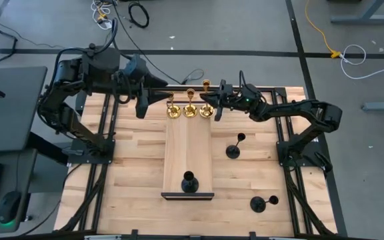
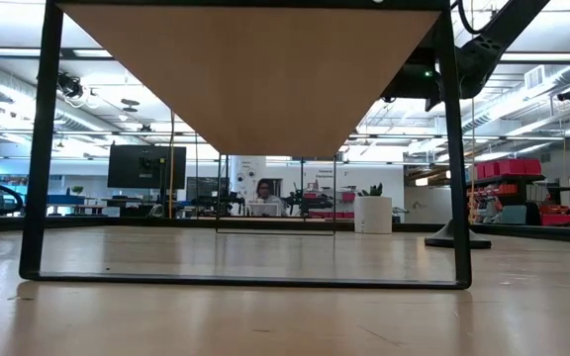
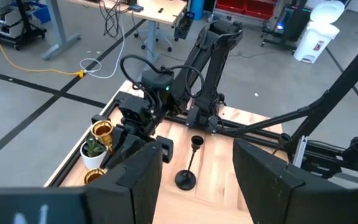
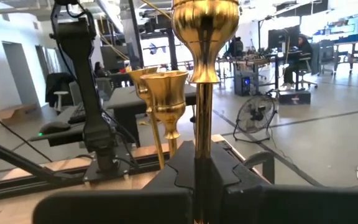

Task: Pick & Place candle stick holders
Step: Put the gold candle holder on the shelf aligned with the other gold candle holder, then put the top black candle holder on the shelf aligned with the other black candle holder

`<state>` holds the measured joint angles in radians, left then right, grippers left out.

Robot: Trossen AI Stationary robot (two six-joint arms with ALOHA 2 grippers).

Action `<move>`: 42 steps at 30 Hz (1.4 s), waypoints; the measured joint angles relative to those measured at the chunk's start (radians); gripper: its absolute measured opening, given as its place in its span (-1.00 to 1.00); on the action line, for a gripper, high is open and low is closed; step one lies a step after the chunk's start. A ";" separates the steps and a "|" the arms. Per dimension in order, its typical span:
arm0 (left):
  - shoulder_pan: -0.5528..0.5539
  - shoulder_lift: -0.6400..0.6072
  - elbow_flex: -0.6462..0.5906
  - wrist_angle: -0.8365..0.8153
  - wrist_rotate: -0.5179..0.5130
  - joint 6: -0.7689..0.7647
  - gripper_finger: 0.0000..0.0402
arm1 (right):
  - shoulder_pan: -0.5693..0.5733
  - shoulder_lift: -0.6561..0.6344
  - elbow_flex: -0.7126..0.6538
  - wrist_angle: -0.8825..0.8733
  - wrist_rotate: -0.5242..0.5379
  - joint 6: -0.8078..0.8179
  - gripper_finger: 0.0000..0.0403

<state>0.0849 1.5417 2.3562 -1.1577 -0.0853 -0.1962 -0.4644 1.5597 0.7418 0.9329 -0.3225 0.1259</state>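
Seen from above, three gold candle stick holders (image 1: 189,110) stand in a row at the far end of a raised wooden board (image 1: 187,157), one black holder (image 1: 189,182) stands at its near end, and two more black holders (image 1: 235,148) rest on the table (image 1: 132,180) to the right. The right wrist view shows the right gripper (image 4: 202,171) closed on the thin stem of one gold holder (image 4: 204,37), pinched between both fingers. The left gripper (image 1: 141,100) hangs open beside the gold row, holding nothing.
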 joint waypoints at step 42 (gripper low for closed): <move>0.000 0.000 0.000 0.013 0.000 0.008 -0.02 | -0.002 -0.026 0.000 -0.086 -0.057 0.069 -0.29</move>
<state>0.0849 1.5417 2.3562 -1.1450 -0.0853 -0.1879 -0.4669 1.5334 0.7418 0.8469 -0.3793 0.1950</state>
